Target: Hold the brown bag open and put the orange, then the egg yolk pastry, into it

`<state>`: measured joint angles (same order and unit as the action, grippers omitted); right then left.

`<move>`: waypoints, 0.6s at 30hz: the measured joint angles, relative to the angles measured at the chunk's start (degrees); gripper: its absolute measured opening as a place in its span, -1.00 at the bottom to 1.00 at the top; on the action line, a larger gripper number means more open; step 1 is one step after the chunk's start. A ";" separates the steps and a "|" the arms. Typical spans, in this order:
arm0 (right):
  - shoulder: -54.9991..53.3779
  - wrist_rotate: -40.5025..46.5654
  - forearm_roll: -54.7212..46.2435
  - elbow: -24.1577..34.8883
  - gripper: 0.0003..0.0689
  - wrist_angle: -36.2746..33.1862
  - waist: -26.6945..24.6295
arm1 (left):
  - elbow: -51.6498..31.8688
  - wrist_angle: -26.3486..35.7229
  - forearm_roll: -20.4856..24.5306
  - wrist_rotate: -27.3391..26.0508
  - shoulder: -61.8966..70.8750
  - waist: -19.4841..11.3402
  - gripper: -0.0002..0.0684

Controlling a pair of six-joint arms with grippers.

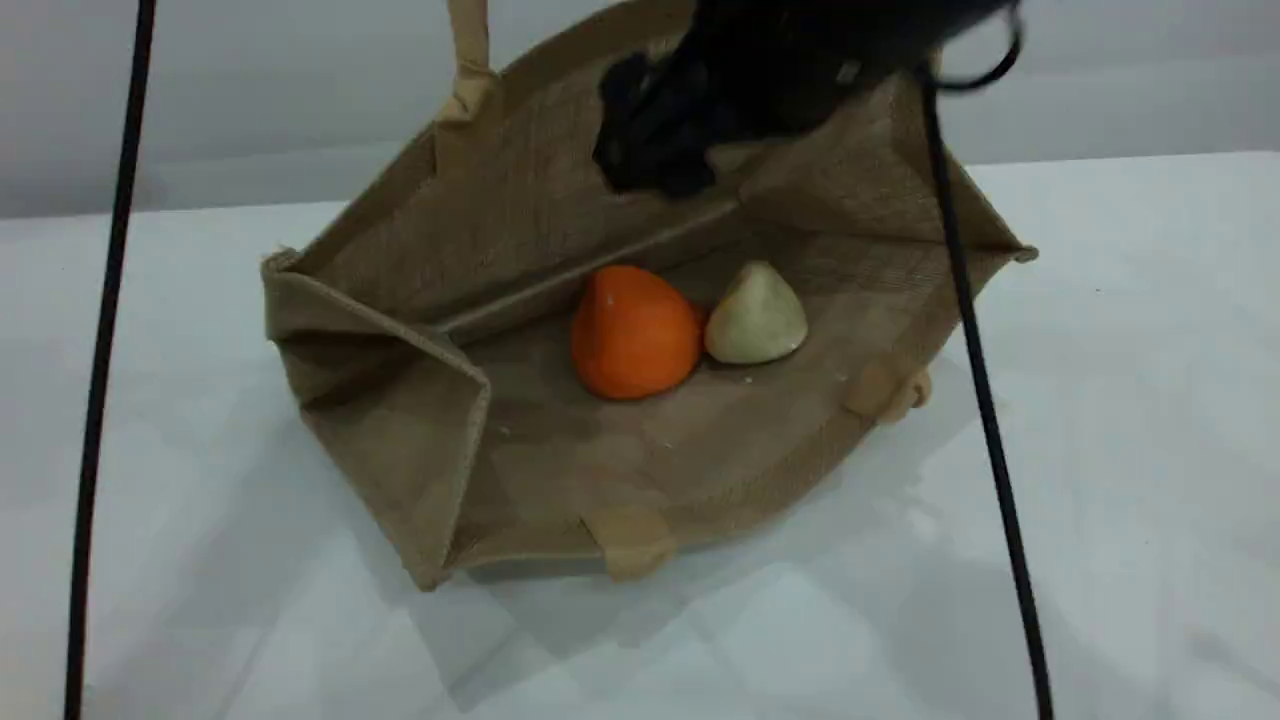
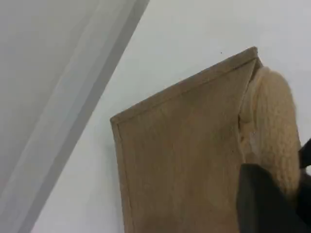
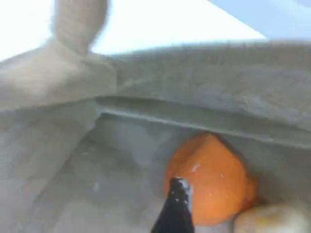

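Brown bag (image 1: 560, 470) gapes toward camera, left claw (image 2: 286, 182) clamping its handle (image 2: 272, 111); right claw (image 1: 655, 135) unclear.

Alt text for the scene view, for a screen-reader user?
A brown bag lies open on a white table with an orange and a pale pastry touching side by side inside. One handle runs up out of frame, and the blurred black right gripper hangs over the bag's far wall.

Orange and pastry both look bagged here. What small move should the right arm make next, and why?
Probably lift the right gripper up and away from the brown bag: the orange and the egg yolk pastry already lie inside, side by side, apart from it.
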<state>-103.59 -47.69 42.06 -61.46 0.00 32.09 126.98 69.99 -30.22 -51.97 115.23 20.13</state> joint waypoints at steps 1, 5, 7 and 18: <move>1.54 0.05 0.00 0.00 0.66 -1.69 -0.68 | 0.00 0.00 0.00 0.00 0.00 0.00 -0.71; 7.42 0.75 0.00 0.00 0.66 -8.89 -5.36 | 0.00 0.00 0.00 0.00 0.00 0.00 -0.71; 10.33 0.75 0.00 0.00 0.66 -11.36 -8.38 | 0.00 0.00 0.00 0.00 0.00 0.00 -0.71; 18.94 0.75 -0.43 -0.06 0.66 -17.76 -27.80 | 0.00 0.00 0.00 0.00 0.00 0.00 -0.71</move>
<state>-84.65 -46.94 41.63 -61.52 -17.76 4.28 126.98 69.99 -30.22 -51.97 115.23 20.13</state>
